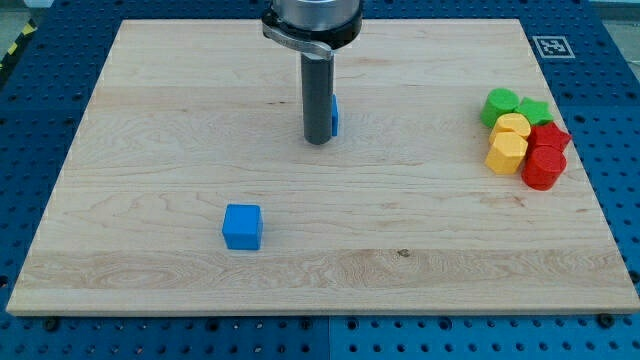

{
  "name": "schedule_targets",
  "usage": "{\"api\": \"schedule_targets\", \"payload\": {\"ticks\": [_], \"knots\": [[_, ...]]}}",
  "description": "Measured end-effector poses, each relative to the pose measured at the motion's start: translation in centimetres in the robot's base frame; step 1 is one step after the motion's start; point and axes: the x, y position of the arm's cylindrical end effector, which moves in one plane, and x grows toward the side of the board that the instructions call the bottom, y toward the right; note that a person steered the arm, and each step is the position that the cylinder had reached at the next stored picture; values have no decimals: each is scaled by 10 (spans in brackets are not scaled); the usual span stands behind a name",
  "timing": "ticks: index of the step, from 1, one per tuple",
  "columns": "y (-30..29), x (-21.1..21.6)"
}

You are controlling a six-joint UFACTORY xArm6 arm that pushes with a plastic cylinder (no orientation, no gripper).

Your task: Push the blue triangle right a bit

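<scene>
My tip (318,141) sits on the wooden board (150,150) near the view's top centre, touching the blue triangle (334,117), which peeks out on its right, mostly hidden. I have no jaws, just a rod. A blue cube (243,226) lies well apart, lower left. Green, yellow and red blocks (524,137) cluster at the right.
</scene>
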Motion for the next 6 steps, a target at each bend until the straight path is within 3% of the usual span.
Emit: {"api": "schedule_targets", "payload": {"ticks": [1,3,5,6], "knots": [[-49,-12],[10,-24],[-25,-43],[8,-43]]}}
